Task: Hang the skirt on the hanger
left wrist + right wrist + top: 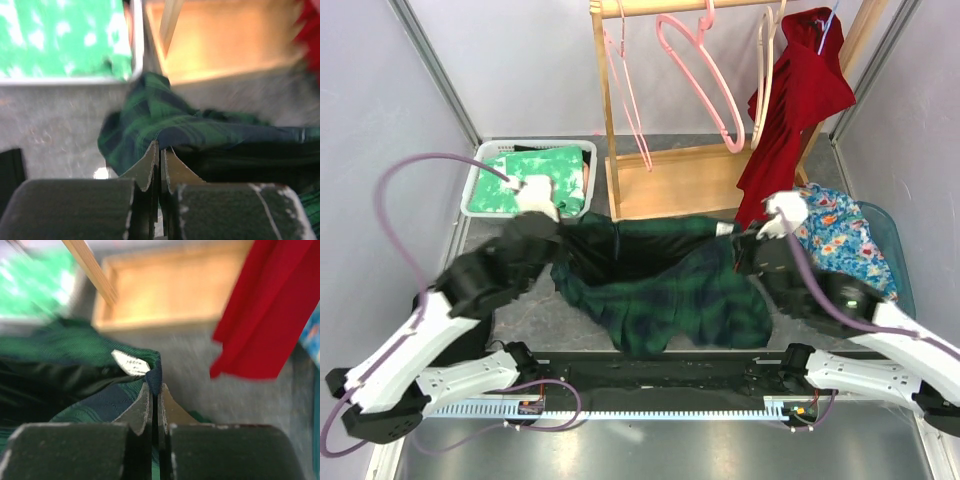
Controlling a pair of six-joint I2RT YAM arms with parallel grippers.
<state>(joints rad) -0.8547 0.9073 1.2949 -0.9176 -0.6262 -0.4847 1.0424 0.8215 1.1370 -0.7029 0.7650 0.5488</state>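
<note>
A dark green plaid skirt (660, 285) hangs stretched between my two grippers above the table, its waistband taut and its lower part resting on the grey surface. My left gripper (560, 218) is shut on the skirt's left waistband edge (160, 131). My right gripper (740, 240) is shut on the right waistband edge (155, 372), next to a white label (131, 363). Pink hangers (705, 75) hang from the wooden rack's rail (700, 8) behind the skirt.
A red garment (790, 110) hangs on the rack at right. The rack's wooden base tray (670, 180) lies behind the skirt. A white basket (480, 185) with green cloth stands at back left. A blue bin (895, 250) with floral cloth stands at right.
</note>
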